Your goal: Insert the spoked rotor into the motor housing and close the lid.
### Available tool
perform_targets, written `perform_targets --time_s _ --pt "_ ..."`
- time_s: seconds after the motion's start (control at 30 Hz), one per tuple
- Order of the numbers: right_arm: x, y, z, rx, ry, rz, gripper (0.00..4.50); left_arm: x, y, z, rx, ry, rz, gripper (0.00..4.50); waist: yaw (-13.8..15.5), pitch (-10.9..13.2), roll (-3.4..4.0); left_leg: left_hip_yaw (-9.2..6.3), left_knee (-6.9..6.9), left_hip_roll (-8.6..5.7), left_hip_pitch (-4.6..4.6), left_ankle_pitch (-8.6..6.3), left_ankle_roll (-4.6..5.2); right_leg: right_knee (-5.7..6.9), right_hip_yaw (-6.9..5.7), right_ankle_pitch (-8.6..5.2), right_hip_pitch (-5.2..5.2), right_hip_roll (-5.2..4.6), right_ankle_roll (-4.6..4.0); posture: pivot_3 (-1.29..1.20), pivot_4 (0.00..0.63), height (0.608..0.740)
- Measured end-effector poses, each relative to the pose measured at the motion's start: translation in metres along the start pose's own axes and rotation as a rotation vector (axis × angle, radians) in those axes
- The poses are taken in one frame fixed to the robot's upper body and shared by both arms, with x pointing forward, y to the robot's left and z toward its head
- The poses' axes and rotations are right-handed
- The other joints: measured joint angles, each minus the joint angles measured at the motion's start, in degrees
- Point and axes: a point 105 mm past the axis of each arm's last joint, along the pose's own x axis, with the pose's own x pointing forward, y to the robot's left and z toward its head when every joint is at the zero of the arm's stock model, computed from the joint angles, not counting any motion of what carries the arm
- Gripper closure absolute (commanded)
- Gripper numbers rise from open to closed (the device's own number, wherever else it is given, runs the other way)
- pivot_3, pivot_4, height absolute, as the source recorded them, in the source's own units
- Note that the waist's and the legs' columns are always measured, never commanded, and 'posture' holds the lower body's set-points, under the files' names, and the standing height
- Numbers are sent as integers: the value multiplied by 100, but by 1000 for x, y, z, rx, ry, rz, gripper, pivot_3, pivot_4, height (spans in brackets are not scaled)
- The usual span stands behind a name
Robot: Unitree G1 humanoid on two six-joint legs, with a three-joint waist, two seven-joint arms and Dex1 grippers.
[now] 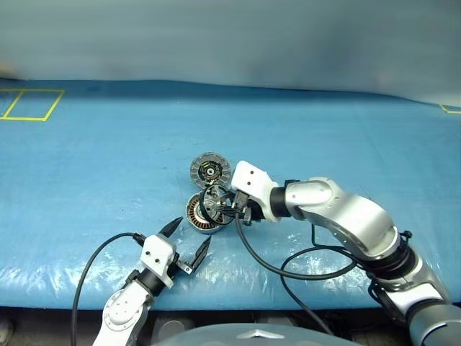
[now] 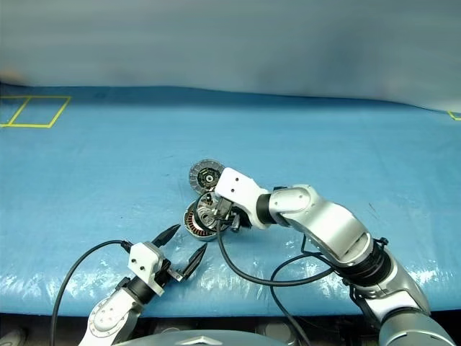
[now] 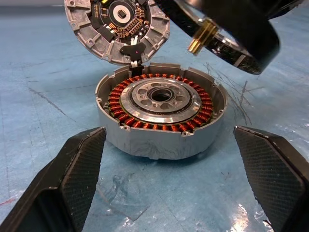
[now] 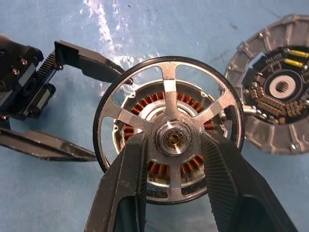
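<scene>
Gripping the spoked rotor (image 4: 170, 129) by its hub, my right gripper (image 4: 172, 145) is hovering it over the motor housing (image 3: 161, 113).
My left gripper (image 1: 186, 244), spread wide and empty at lower left, is flanking the housing; the lid (image 1: 210, 171) is lying just above, awaiting closing.

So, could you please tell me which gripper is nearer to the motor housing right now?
Right. The right gripper holds the spoked rotor just above the motor housing; the left gripper waits beside it on the near side, jaws open, apart from it.
</scene>
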Motion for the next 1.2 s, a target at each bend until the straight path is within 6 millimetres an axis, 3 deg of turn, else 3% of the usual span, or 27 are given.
perform_targets --time_s 0.23,0.57,0.83,0.9,0.97,1.2 --pt "14 -4 -5 -19 48 -13 3206 -4 0 -4 -14 17 32 0 -2 2 3 -1 -5 0 1 0 0 0 -1 -1 -3 0 -2 0 150 740" --pt "18 -3 -9 -41 62 8 3206 -6 0 -5 -15 25 53 0 -8 2 4 0 -5 1 2 0 0 0 -2 -3 -2 0 1 0 150 740" --pt "24 1 -13 -20 71 19 533 -6 0 -5 -13 22 51 0 -12 2 4 -1 -5 1 1 0 0 1 -2 -3 -3 0 1 0 150 740" --pt "24 0 -14 -2 71 5 533 -6 0 -4 -12 21 51 0 -15 2 3 -1 -5 1 1 0 0 1 -2 -3 -3 0 1 0 150 740" --pt "23 -2 -12 47 45 -23 872 -6 0 -4 -12 20 51 0 -15 2 4 -1 -6 1 0 0 0 1 -1 -3 -4 0 0 0 150 740" --pt "21 -12 -2 208 -96 -148 3167 -6 1 -4 -9 19 52 0 -27 2 5 -1 -8 1 1 0 0 1 -1 -3 -5 0 1 0 150 740"
